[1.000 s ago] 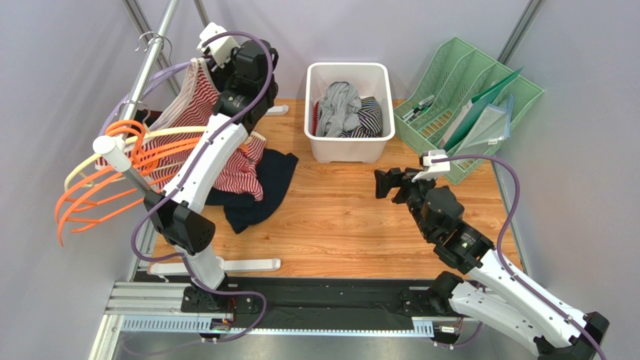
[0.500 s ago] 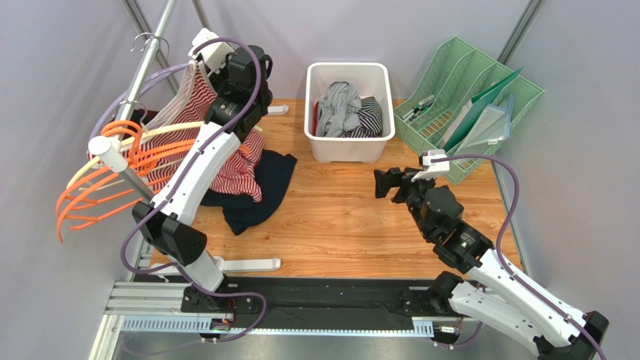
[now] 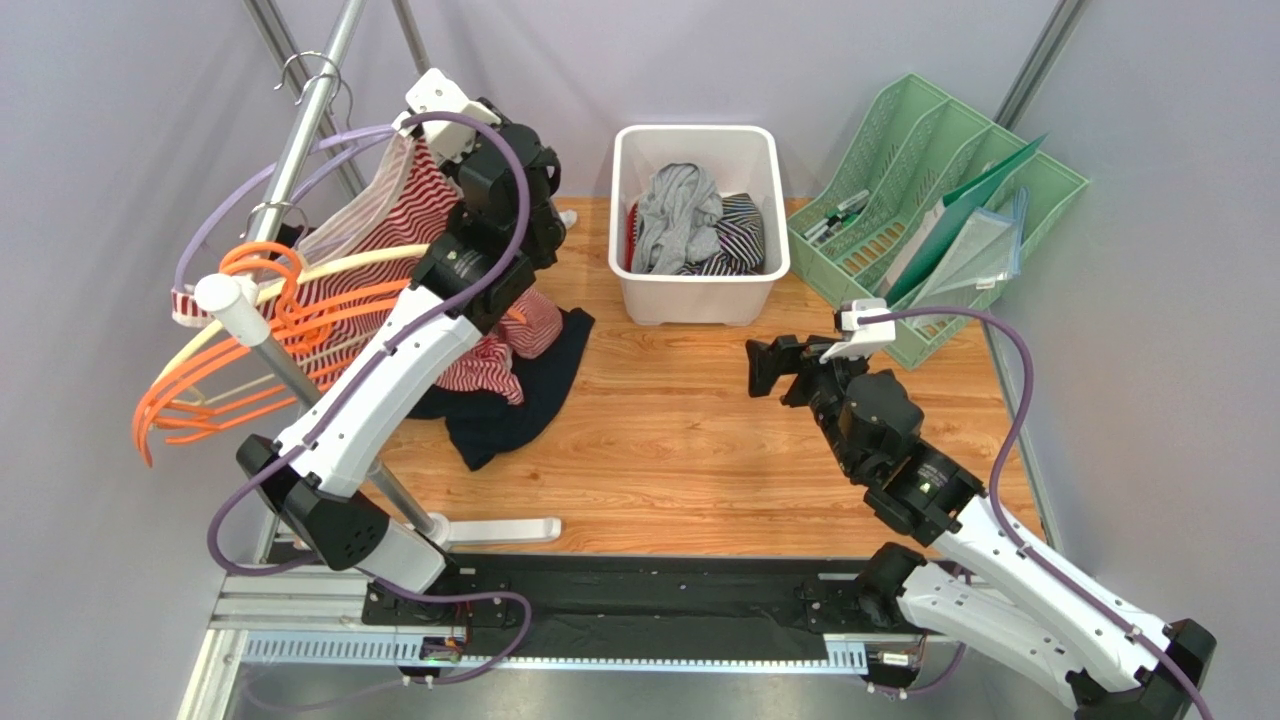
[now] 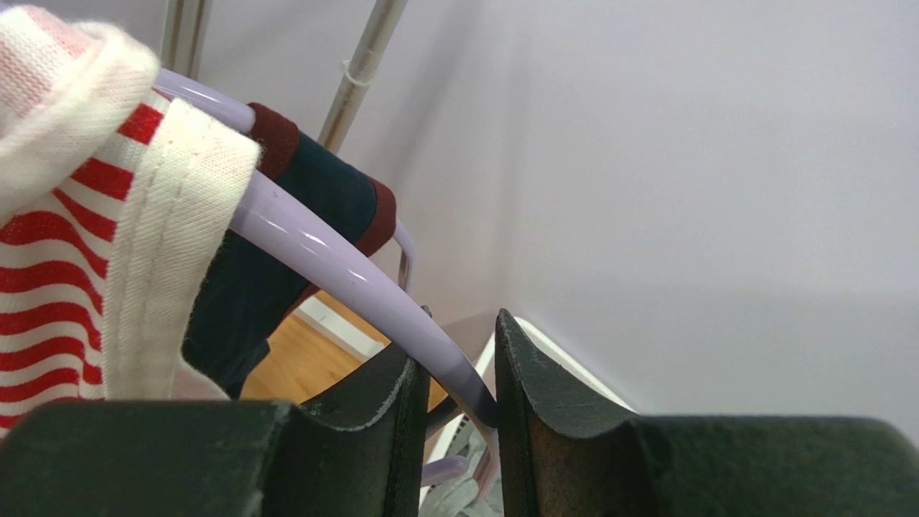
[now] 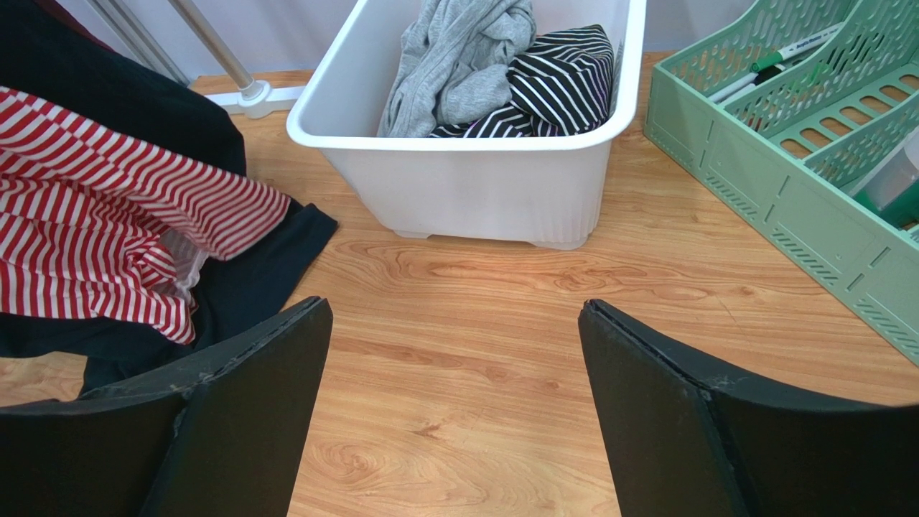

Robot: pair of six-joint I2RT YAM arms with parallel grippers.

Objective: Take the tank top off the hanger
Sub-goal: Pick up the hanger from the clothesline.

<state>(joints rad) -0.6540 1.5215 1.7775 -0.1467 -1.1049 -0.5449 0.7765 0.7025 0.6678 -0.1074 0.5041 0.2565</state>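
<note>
A red-and-white striped tank top [image 3: 368, 225] hangs on a lavender hanger [image 3: 286, 168] at the clothes rack, far left. Its lower part lies on the table over a dark garment [image 3: 526, 383]. My left gripper [image 3: 451, 128] is shut on the lavender hanger's end. In the left wrist view the hanger [image 4: 324, 259] passes between the gripper's [image 4: 458, 372] closed fingers, with the tank top's strap [image 4: 65, 215] on it and a dark strap with maroon trim [image 4: 291, 215] on another lavender hanger behind it. My right gripper [image 3: 766, 365] is open and empty over the table's middle; it also shows in the right wrist view [image 5: 453, 366].
A white bin [image 3: 661, 297] with grey and striped clothes stands at the back centre. A green file tray [image 3: 1052, 188] is at the back right. Orange and cream hangers [image 3: 226, 368] hang on the slanted rack pole [image 3: 308, 128]. The rack's white foot [image 3: 489, 528] lies near the front edge.
My left arm has swung right and slightly up with the lavender hanger in its grip; the tank top and the other hangers shifted with it. The right arm has barely moved.
</note>
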